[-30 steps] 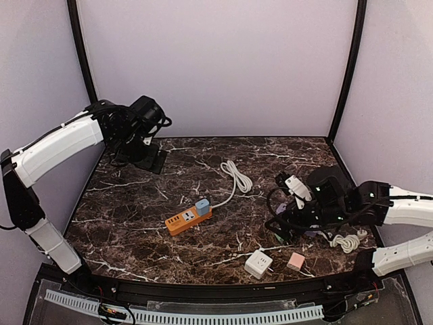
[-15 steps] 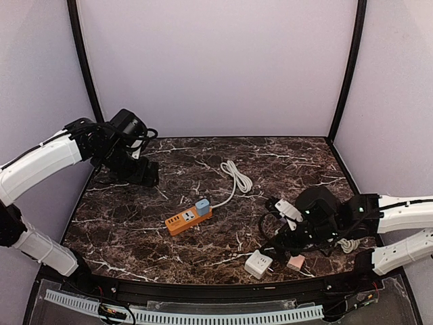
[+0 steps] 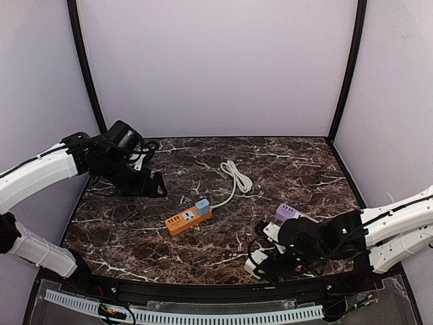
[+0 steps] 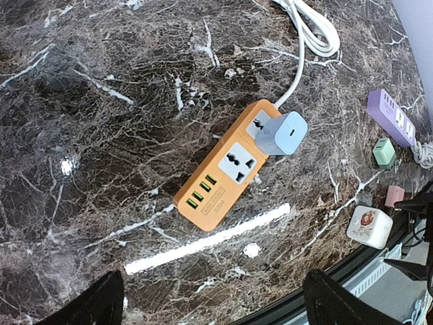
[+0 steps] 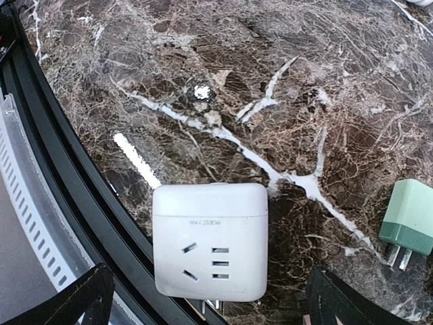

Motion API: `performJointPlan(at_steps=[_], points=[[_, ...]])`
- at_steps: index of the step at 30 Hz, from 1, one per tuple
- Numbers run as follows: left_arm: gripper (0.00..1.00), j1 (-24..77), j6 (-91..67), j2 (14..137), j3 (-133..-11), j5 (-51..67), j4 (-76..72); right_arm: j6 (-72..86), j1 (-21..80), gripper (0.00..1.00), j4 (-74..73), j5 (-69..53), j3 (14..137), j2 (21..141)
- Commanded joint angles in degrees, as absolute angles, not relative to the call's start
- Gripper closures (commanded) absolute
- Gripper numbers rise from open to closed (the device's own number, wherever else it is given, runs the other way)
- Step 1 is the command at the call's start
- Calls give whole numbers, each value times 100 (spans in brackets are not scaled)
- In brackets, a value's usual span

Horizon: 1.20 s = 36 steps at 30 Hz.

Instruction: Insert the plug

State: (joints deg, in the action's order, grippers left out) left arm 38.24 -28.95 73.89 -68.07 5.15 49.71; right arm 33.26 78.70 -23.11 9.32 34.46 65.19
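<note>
An orange power strip (image 3: pixel 189 218) lies mid-table; it also shows in the left wrist view (image 4: pixel 226 169). A light blue plug (image 3: pixel 201 206) sits in its end socket (image 4: pixel 282 133). The second socket is free. A white cube plug (image 5: pixel 210 240) lies at the near table edge, prongs toward the edge. My right gripper (image 5: pixel 213 301) is open just above it, jaws on either side, and it shows in the top view (image 3: pixel 267 265). My left gripper (image 3: pixel 154 184) is open and empty above the table, left of the strip (image 4: pixel 216 305).
A purple power strip (image 3: pixel 291 212) lies right of centre. A green plug (image 5: pixel 408 220) lies right of the white cube. A pink plug (image 4: pixel 393 195) lies near it. The strip's white cable (image 3: pixel 237 177) coils toward the back. The black front rail (image 5: pixel 61 156) runs beside the cube.
My right arm has swung left and toward the near edge, ending over the white cube plug. My left arm has come down and moved right, toward the orange strip.
</note>
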Motion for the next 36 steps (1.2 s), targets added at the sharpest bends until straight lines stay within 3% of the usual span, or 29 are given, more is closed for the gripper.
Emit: performJointPlan(at_steps=[1, 15, 26, 31, 36], points=[[7, 3841, -2952, 7209, -6622, 907, 4758, 3361, 8040, 1, -1991, 1322, 3371, 6679], [10, 3841, -2918, 7377, -6671, 1160, 4480, 3184, 8094, 1, -1402, 1325, 3137, 6984], [13, 3841, -2959, 7523, -6776, 1335, 4474, 3256, 8313, 8, -1322, 1329, 3278, 7497], [15, 3840, -2987, 7554, -6783, 1410, 4469, 3243, 8321, 14, -1310, 1433, 3313, 7549], [16, 3841, -3026, 7594, -6834, 1508, 4456, 3193, 8323, 32, -1293, 1410, 3340, 7513]])
